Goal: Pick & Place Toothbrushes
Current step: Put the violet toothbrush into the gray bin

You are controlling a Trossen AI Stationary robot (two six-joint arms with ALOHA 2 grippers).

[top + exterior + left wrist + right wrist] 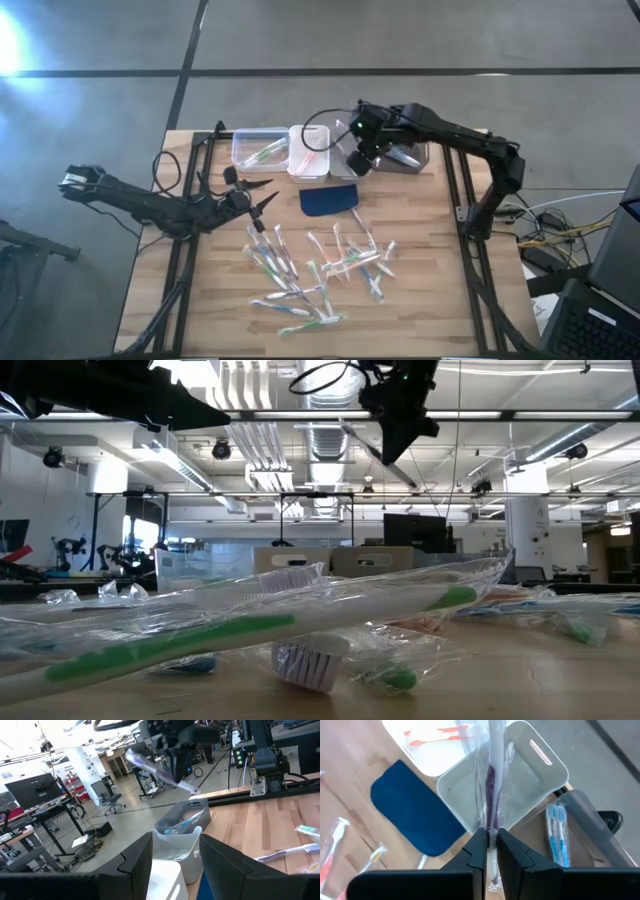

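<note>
Hovering over the light grey plastic bin, the right gripper has its jaws clamped on a purple wrapped toothbrush, a few already binned, many toothbrushes left on the wooden surface, left gripper waiting apart.

No legible text, label, brand, number or sign appears in any view. The toothbrush wrappers, the bins and the room's monitors show no readable markings.
</note>
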